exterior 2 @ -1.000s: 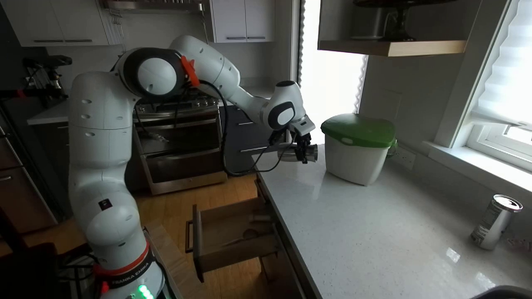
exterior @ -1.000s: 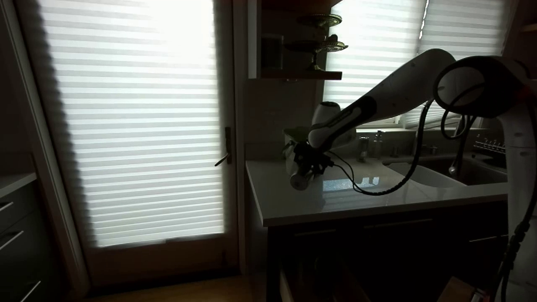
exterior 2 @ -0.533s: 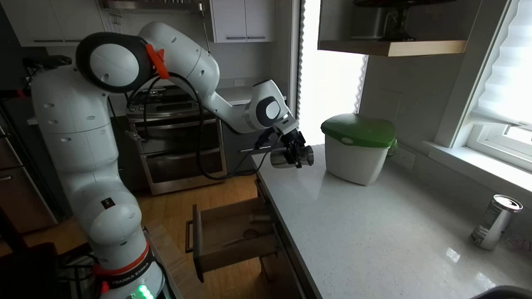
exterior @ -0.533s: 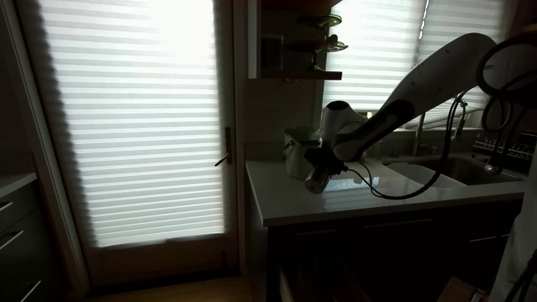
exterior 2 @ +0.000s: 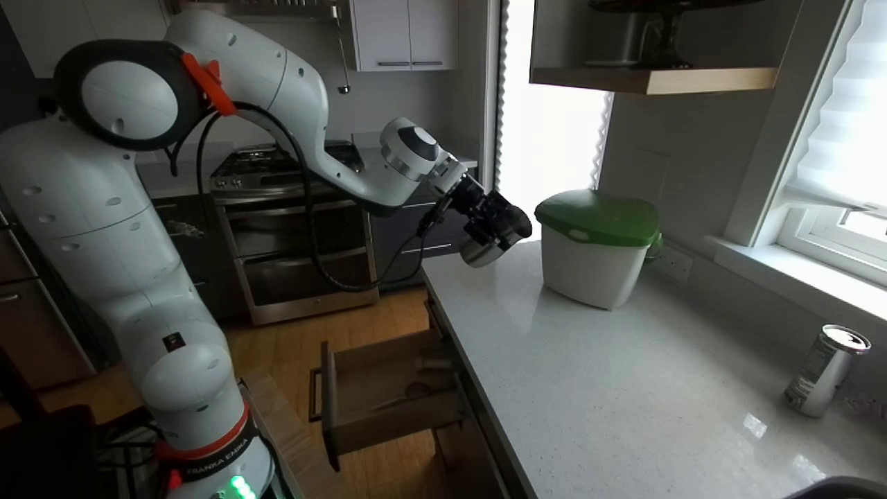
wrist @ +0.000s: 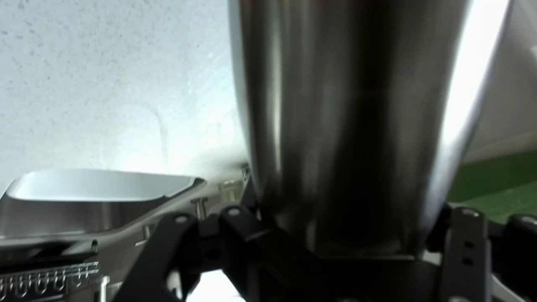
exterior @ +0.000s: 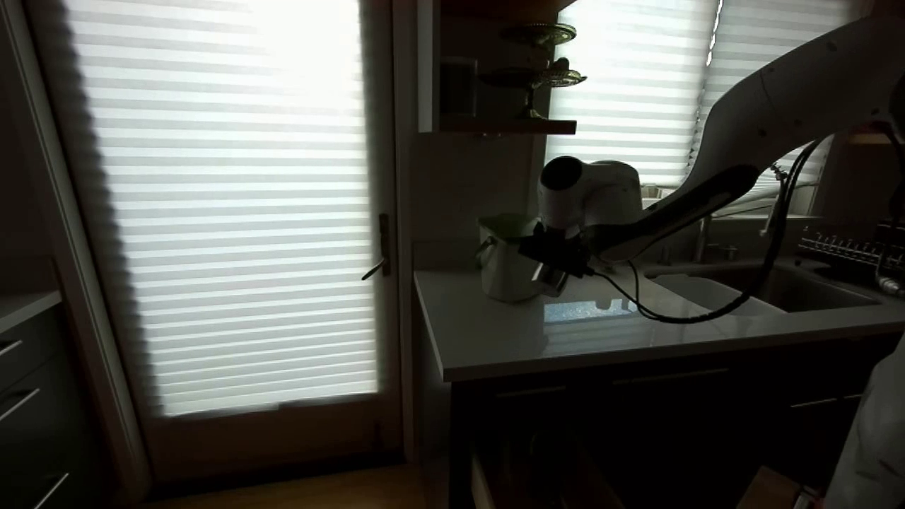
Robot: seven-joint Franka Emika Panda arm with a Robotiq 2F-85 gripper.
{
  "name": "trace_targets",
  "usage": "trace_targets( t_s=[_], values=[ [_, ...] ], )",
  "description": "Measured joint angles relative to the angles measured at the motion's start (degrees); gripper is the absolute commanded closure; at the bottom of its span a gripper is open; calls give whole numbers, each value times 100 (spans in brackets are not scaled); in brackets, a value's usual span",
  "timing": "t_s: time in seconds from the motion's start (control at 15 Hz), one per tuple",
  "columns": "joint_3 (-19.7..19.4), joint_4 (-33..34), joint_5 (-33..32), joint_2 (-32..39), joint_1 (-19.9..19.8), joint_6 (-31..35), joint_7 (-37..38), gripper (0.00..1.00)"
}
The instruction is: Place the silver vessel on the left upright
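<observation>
The silver vessel is a shiny grey metal cup held in the air over the counter's far end. It tilts, its lower end towards the lower left in that exterior view. In an exterior view, it shows partly below the gripper. My gripper is shut around the vessel's side, its fingers pointing obliquely down. In the wrist view, the vessel fills the middle between the black fingers. I cannot tell which end is the mouth.
A white bin with a green lid stands close beside the vessel. A metal can stands further along the counter. An open drawer juts out below the counter edge. A shelf hangs above; a sink lies beyond.
The arm has drawn back and the wrist has turned. The vessel has risen slightly and gone from nearly level to a clear tilt, still in the gripper.
</observation>
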Motion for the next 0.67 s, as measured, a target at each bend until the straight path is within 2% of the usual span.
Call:
trace_targets(
  t_s=[0.13,0.4,0.47,0.67],
  values=[
    [375,-64,-597,-31,25,-726,586,46],
    [803,-139,-948,41,151,-1792,1119,46],
    [839,-152,-993,65,167,-1936,1211,21],
    [850,-164,-1208,153,173,-1994,1417,21]
  ],
)
